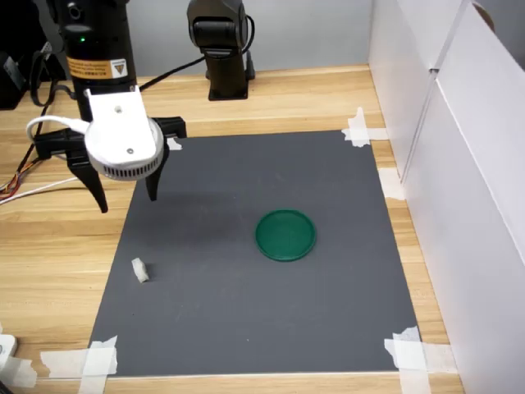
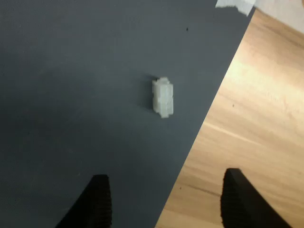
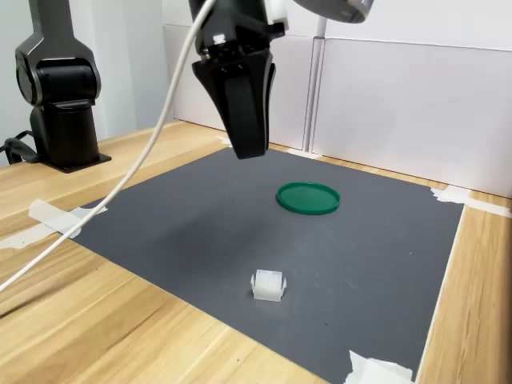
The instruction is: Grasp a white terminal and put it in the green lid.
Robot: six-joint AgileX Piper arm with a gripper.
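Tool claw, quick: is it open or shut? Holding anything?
Tool: open and empty, up in the air. The white terminal lies on the mat, untouched.

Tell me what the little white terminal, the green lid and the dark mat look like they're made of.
White terminal: probably moulded plastic, slightly translucent and milky, with faint, blurred ridges in the wrist view.
Green lid: likely hard plastic, dark green with a low sheen and an even raised rim.
Dark mat: a thin matte grey sheet, perhaps card or rubber; it lies flat, taped at its corners.

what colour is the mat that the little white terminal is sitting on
Dark grey, plain with no pattern; the mat shows best in the first exterior view.
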